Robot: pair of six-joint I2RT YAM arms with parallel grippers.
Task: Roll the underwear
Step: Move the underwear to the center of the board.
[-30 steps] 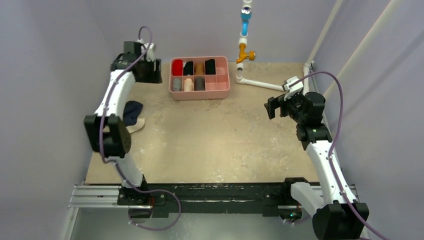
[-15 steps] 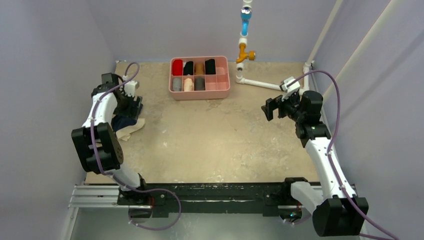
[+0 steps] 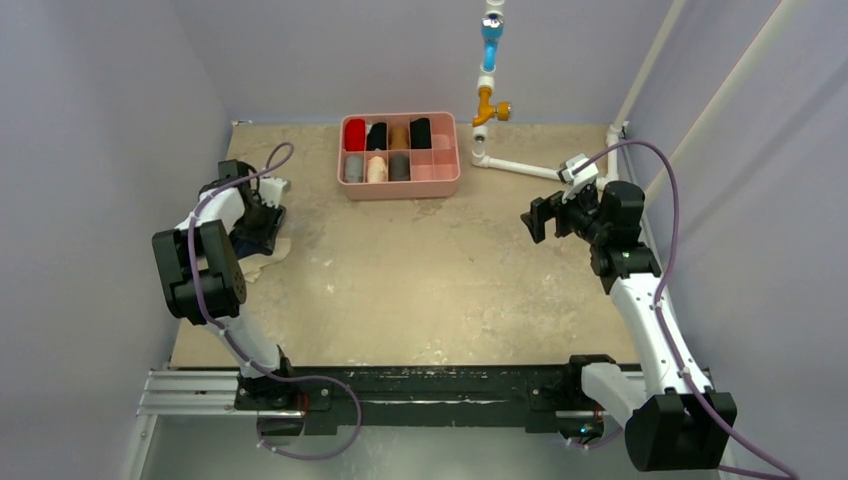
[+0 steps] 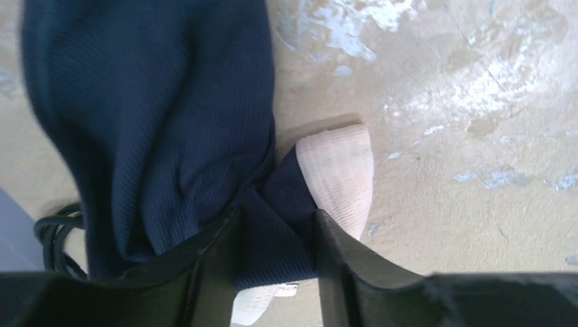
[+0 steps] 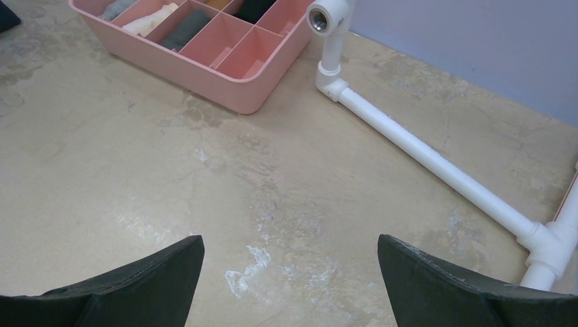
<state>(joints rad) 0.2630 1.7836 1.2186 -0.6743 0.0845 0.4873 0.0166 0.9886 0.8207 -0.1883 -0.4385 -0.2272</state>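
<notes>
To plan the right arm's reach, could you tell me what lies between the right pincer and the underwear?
Only bare table separates the right pincer from the underwear, as the top view shows; the pink tray sits farther back, off that line.

L arm (image 3: 212, 208) folded, elbow high near its base, wrist pitched down; L gripper (image 4: 272, 235) fingers pinch the underwear (image 4: 157, 116). R arm (image 3: 642, 305) reaches up and fwd, wrist raised; R gripper (image 5: 290, 248) spread wide.
</notes>
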